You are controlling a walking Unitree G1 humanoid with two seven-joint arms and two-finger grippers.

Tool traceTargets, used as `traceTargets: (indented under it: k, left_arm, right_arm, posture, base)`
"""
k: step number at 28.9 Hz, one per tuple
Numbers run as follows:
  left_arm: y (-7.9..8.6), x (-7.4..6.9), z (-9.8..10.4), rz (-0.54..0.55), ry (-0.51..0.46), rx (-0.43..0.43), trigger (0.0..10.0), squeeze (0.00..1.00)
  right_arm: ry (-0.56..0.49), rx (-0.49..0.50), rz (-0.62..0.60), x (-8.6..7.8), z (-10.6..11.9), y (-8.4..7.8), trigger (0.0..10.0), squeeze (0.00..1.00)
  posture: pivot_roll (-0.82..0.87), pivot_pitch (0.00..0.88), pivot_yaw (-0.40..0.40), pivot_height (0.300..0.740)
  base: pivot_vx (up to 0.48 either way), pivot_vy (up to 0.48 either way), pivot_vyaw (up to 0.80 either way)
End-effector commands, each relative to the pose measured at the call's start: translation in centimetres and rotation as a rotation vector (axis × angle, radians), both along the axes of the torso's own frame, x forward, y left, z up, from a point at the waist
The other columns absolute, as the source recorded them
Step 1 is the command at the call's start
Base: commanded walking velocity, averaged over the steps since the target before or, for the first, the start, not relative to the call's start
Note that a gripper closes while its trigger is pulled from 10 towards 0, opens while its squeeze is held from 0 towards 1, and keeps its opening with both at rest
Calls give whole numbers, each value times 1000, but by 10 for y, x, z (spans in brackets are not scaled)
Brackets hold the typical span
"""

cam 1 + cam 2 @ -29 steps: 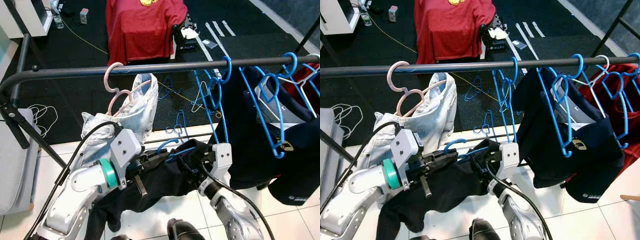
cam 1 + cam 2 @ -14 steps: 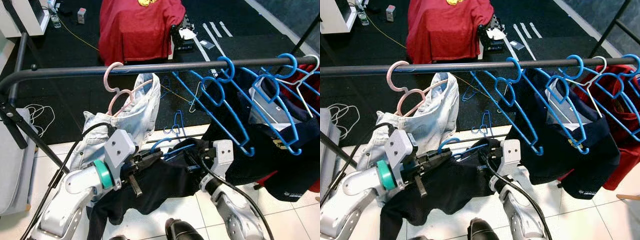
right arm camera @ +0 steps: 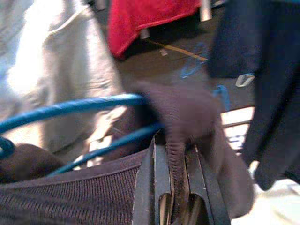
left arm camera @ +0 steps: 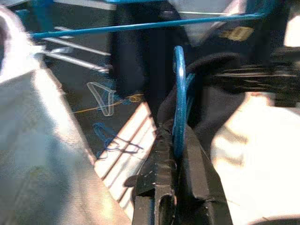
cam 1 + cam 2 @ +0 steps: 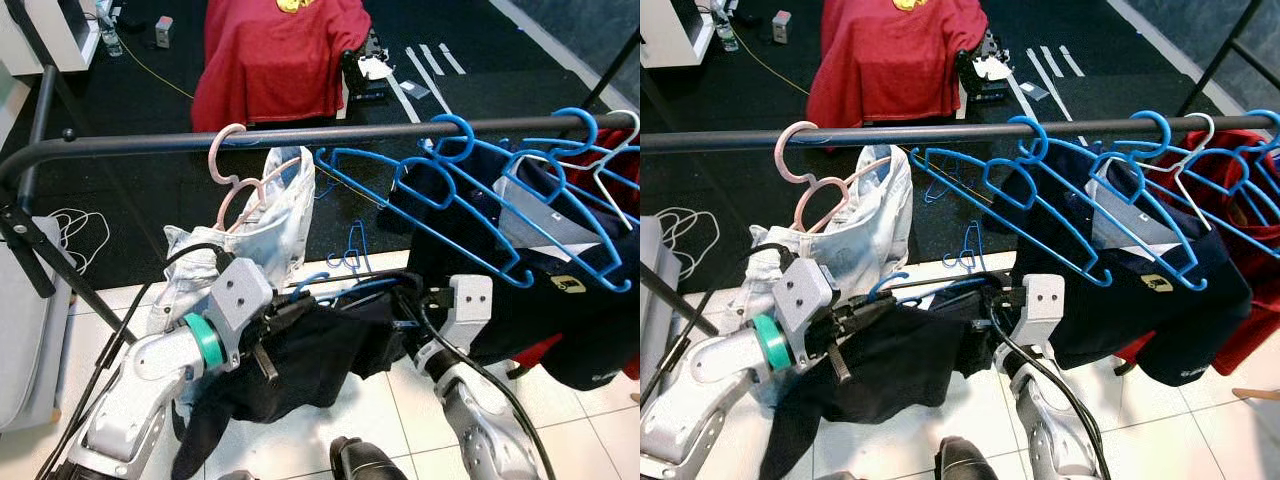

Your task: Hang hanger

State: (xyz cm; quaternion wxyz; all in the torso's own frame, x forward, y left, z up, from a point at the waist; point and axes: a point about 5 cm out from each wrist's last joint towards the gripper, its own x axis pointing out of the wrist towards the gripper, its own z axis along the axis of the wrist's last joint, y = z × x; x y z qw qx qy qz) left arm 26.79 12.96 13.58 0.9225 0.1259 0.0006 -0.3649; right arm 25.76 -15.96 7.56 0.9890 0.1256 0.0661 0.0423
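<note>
A rail [image 5: 150, 142] ran across in front of the robot. A hanger [image 5: 232, 180] with a pale garment [image 5: 262, 235] hung from the rail towards its left end. Right of that, several empty hangers [image 5: 470, 175] hung from the rail, tilted, in front of a dark garment. Below the rail, the left pincer [image 4: 174, 140] and the right pincer [image 3: 174, 150] held a hanger with a dark garment [image 5: 300, 355] between them, the left pincer under the pale garment. Beyond the rail, a draped cloth [image 5: 275, 55] stood on the floor [image 5: 150, 190], and loose hangers [image 5: 350, 250] lay on the floor under the rail.
</note>
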Motion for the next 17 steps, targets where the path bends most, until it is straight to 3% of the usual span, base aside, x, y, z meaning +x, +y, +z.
traceTargets:
  k: [1, 2, 3, 5, 6, 8, 14, 16, 17]
  left_arm:
    - [19, 6, 1, 111, -25, 22, 10000, 0]
    - [19, 6, 1, 111, -25, 22, 10000, 0]
    - [25, 5, 0, 95, -15, 28, 10000, 0]
    - [28, -7, 0, -44, 20, 50, 10000, 0]
    - [28, -7, 0, -44, 20, 50, 10000, 0]
    - [25, -23, -4, -197, 56, 101, 10000, 0]
    - [15, -40, -6, -342, 78, 127, 10000, 0]
    - [9, -41, -2, -358, 68, 93, 10000, 0]
    - [2, -36, 5, -336, 49, 24, 10000, 0]
  right_arm:
    - [18, -32, -158, -6, -4, -28, 0, 0]
    - [18, -32, -158, -6, -4, -28, 0, 0]
    - [25, -61, -233, -7, -5, -40, 0, 0]
    - [27, -107, -344, -8, -5, -61, 0, 0]
    - [27, -107, -344, -8, -5, -61, 0, 0]
    - [10, -126, -369, -5, 0, -71, 0, 0]
    - [-19, -142, -353, 4, 8, -75, 0, 0]
    - [-24, -142, -339, 8, 10, -73, 0, 0]
    - [-23, -140, -316, 11, 10, -69, 0, 0]
  posture:
    - [-129, 50, 9, 740]
    - [-129, 50, 9, 740]
    - [-131, 50, 10, 740]
    - [-132, 50, 13, 740]
    - [-132, 50, 13, 740]
    - [-133, 49, 13, 740]
    - [-128, 49, 13, 740]
    - [-124, 49, 12, 740]
    - [-122, 47, 9, 740]
  base:
    - [0, 0, 0]
    - [0, 0, 0]
    - [0, 0, 0]
    - [0, 0, 0]
    - [0, 0, 0]
    - [0, 0, 0]
    - [0, 0, 0]
    - [0, 0, 0]
    - [0, 0, 0]
